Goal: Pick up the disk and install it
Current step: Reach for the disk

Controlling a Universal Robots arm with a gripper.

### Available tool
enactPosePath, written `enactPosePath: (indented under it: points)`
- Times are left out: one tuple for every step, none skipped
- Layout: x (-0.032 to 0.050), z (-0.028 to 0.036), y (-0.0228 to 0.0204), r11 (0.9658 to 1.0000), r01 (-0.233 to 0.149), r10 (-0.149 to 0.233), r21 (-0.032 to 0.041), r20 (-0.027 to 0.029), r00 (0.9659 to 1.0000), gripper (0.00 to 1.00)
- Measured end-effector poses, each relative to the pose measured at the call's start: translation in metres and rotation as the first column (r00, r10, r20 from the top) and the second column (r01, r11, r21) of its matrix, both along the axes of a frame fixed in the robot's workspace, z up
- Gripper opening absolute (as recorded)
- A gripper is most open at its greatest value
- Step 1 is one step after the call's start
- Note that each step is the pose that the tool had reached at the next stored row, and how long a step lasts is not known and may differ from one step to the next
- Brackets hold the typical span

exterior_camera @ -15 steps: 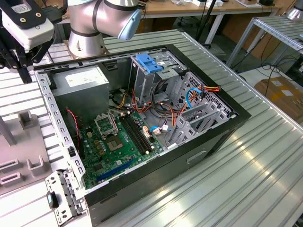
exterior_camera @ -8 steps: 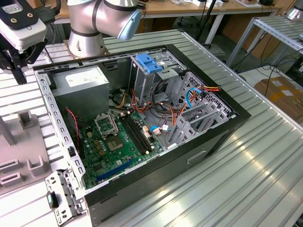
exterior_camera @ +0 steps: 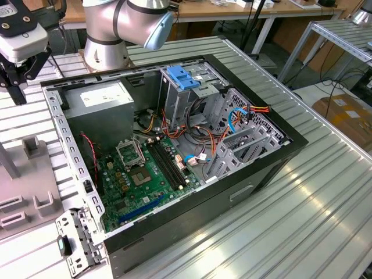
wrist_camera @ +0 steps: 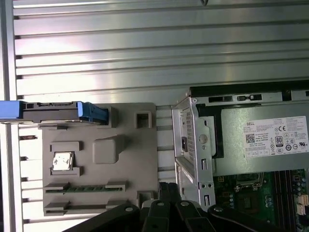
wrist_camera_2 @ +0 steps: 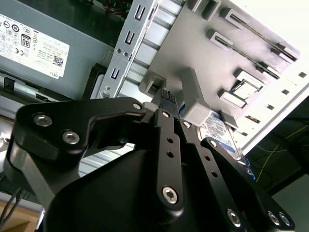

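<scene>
- One disk (wrist_camera: 53, 112) to watch, and it's standing on edge in a slot at one corner of the grey holder plate (wrist_camera: 130, 159), blue side rails (wrist_camera: 94, 113) showing at both ends.
- In the second wrist view the disk's label (wrist_camera_2: 219, 130) peeks out from behind a grey post (wrist_camera_2: 195, 99) on that plate.
- The disk is outside the computer case (exterior_camera: 244, 192), with the plate lying on the ribbed metal table (wrist_camera: 145, 48) beside it.
- Sharing the plate: a processor chip (wrist_camera: 62, 162) in its square pocket and a green memory stick (wrist_camera: 79, 188) in a long slot.
- Gripper (wrist_camera: 166, 187) now: the black fingers are drawn together with nothing between them.
- In the first wrist view it hangs over the plate's edge nearest the case, on the far side of the plate from the disk, touching nothing.
- In the exterior view the gripper sits at the exterior view's left, above the table, with the arm (exterior_camera: 128, 23) rising behind the case.
- Inside the open case: the grey power supply (exterior_camera: 102, 102) with its white sticker, then the green motherboard (exterior_camera: 139, 180).
- A blue latch bracket (exterior_camera: 181, 77) sits on top of the metal drive cage (exterior_camera: 195, 96).
- Orange, red and blue cables (exterior_camera: 232, 119) loop through the middle of the case.
</scene>
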State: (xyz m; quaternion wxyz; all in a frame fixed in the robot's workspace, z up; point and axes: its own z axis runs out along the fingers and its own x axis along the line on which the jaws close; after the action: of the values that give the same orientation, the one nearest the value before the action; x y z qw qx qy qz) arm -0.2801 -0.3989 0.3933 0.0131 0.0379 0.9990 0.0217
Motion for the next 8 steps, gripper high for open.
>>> enactPosePath:
  points:
    - [-0.0009,0.0000,0.0000,1.0000,0.000,0.000,0.0000,0.0000,1.0000,0.11]
    - [-0.0027,0.0000,0.0000,1.0000,0.000,0.000,0.0000,0.0000,1.0000,0.11]
    - [-0.0040,0.0000,0.0000,1.0000,0.000,0.000,0.0000,0.0000,1.0000,0.11]
    - [-0.0050,0.0000,0.0000,1.0000,0.000,0.000,0.0000,0.0000,1.0000,0.11]
    - [-0.0066,0.0000,0.0000,1.0000,0.000,0.000,0.0000,0.0000,1.0000,0.11]
    - [-0.0077,0.0000,0.0000,1.0000,0.000,0.000,0.0000,0.0000,1.0000,0.11]
    - [-0.0088,0.0000,0.0000,1.0000,0.000,0.000,0.0000,0.0000,1.0000,0.11]
    - [-0.0106,0.0000,0.0000,1.0000,0.000,0.000,0.0001,0.0000,1.0000,0.11]
